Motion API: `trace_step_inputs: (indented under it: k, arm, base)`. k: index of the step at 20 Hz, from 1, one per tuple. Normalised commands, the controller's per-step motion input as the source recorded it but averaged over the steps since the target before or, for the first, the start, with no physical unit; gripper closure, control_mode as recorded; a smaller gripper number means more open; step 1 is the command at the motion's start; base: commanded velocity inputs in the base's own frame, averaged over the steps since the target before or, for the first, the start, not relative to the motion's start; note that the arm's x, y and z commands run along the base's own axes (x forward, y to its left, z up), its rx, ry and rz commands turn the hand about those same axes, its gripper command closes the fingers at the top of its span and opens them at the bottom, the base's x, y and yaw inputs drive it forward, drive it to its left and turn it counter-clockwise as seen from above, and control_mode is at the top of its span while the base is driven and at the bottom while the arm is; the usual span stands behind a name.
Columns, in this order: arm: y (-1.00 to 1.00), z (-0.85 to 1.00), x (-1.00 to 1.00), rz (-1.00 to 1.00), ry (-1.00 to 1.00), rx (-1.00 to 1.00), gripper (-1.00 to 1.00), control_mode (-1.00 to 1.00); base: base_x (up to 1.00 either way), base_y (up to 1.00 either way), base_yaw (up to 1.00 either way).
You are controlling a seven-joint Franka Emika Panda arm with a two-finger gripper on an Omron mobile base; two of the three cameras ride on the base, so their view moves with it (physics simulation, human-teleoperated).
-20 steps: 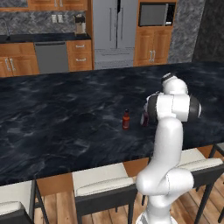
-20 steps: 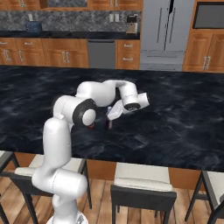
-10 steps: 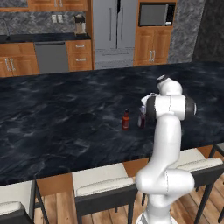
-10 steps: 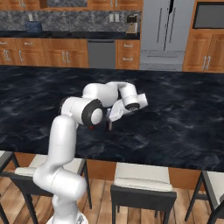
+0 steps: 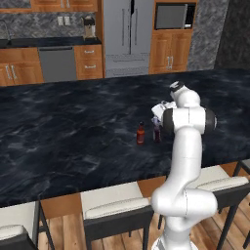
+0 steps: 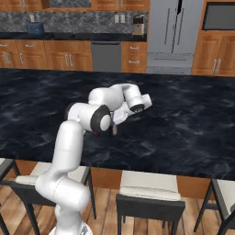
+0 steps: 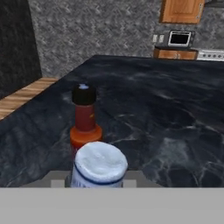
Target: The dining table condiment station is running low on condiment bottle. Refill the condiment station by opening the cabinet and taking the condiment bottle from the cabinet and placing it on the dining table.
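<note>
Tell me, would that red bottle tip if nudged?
Probably: the red bottle stands upright, tall and narrow. On the glossy dining table it may slide first. Being round, it would likely roll once down.

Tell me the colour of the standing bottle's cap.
Black; the red bottle shows best in the hand view.

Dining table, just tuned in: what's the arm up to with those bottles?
The arm is reaching over the dining table, its gripper low at a bottle with a pale cap standing on the black top. Beside it stands a red bottle with a dark cap. The hand view looks down on the pale cap with the red bottle just beyond. Whether the jaws are gripping or letting go can't be told.
</note>
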Motion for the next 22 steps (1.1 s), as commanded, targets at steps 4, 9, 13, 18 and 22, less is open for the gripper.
trace_step_inputs:
  k: [4,9,13,18,22]
  arm:
    - [-0.01,-0.22,0.00,0.04,-0.05,0.00,-1.00,-1.00]
    - [-0.18,-0.05,-0.10,0.01,-0.04,0.00,-1.00,-1.00]
    - [-0.21,0.00,-0.17,0.00,-0.03,0.00,-1.00,-1.00]
    - [-0.16,0.00,-0.19,0.00,-0.01,0.00,-1.00,-1.00]
    - [-0.03,0.07,-0.12,0.00,0.00,0.00,-1.00,-1.00]
  base:
    - [0.00,0.00,0.00]
    - [0.00,0.00,0.00]
    - [0.00,0.00,0.00]
    - [0.00,0.00,0.00]
    - [0.00,0.00,0.00]
